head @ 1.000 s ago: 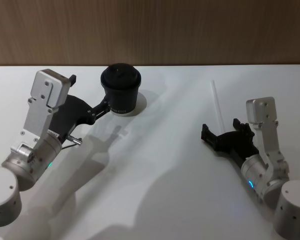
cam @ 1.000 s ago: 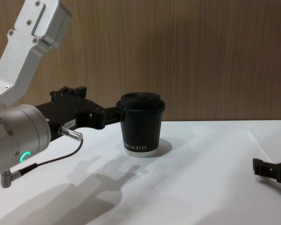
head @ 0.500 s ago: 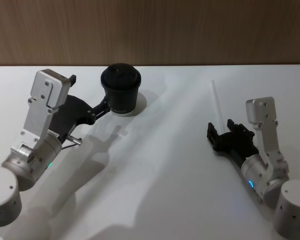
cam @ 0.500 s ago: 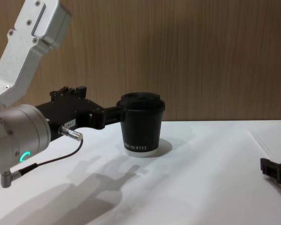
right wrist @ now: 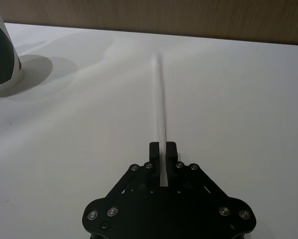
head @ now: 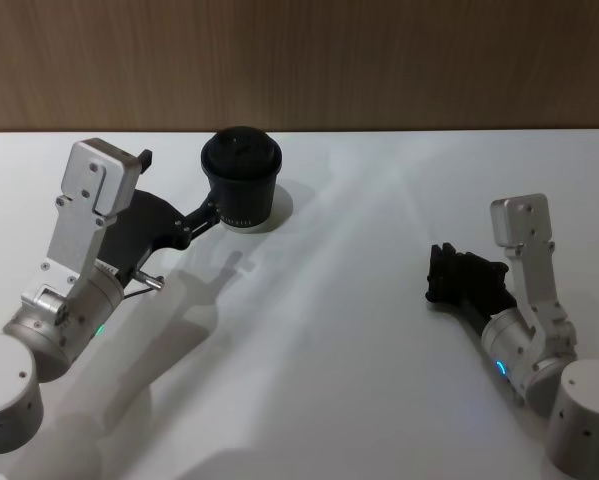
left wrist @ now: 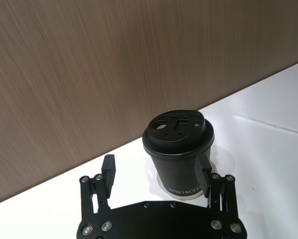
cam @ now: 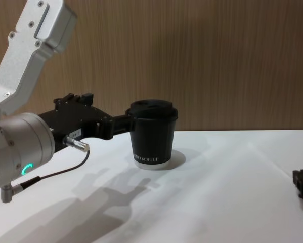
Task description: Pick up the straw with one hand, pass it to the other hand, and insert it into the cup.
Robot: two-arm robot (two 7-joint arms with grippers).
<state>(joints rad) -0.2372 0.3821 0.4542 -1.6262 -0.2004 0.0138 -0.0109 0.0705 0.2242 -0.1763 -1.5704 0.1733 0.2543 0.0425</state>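
The right gripper (right wrist: 163,147) is pinching the near end of the white straw (right wrist: 161,99), which is pointing straight forward. The left gripper (left wrist: 156,170) is sitting spread, flanking the black lidded cup (left wrist: 178,144) on the table (right wrist: 248,89).

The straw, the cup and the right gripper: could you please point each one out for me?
straw (right wrist: 162,114): right wrist view, on the middle of its white shaft.
cup (cam: 152,139): chest view, on its black side wall.
right gripper (right wrist: 162,147): right wrist view, midway between the tips of its jaws.
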